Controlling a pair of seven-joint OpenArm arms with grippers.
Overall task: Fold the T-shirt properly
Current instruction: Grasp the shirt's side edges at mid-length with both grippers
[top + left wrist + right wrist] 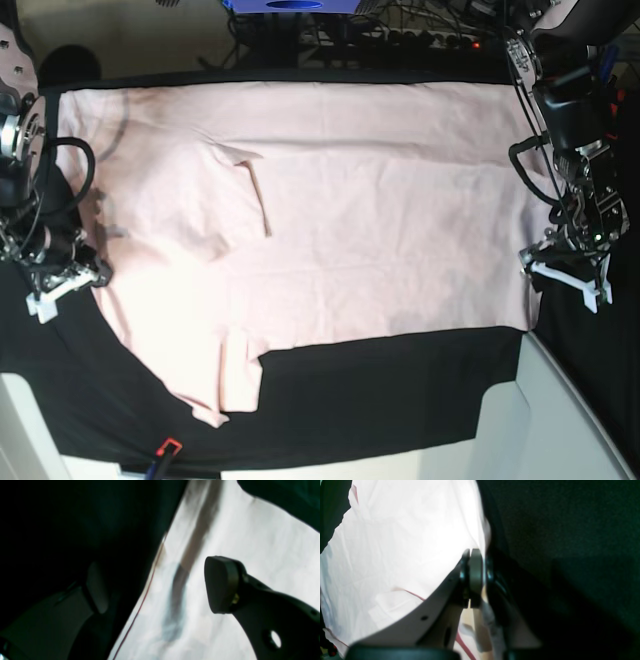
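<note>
**Pink T-shirt, spread flat: both grippers at the side edges**

- T-shirt (330, 210): pale pink, lying open across most of the black table cloth (380, 390). One sleeve trails toward the near edge at lower left; a small raised crease sits left of centre. No lettering shows, so the print is probably face down.
- Right gripper (476, 576): at the shirt's edge on the base view's left. The wrist view shows its jaws pressed together, with the shirt's edge running right at the pads. Whether cloth is pinched between them cannot be told for sure; it looks likely.
- Left gripper (160, 585): at the opposite side edge. Jaws stand wide apart, one finger (220, 585) over the pink cloth, the other over the dark table cloth, straddling the hem. Nothing is held.

Handling note (judgement): the step appears to be taking hold of both side edges before a fold.
- The left gripper should drop until the hem sits well between the pads, then close on the shirt only, not on the table cloth under it.
- Both grips should sit at matching points along the edges, or the fold will skew.
- Lift evenly and keep the cloth taut, so that the central crease is not folded in.
</note>
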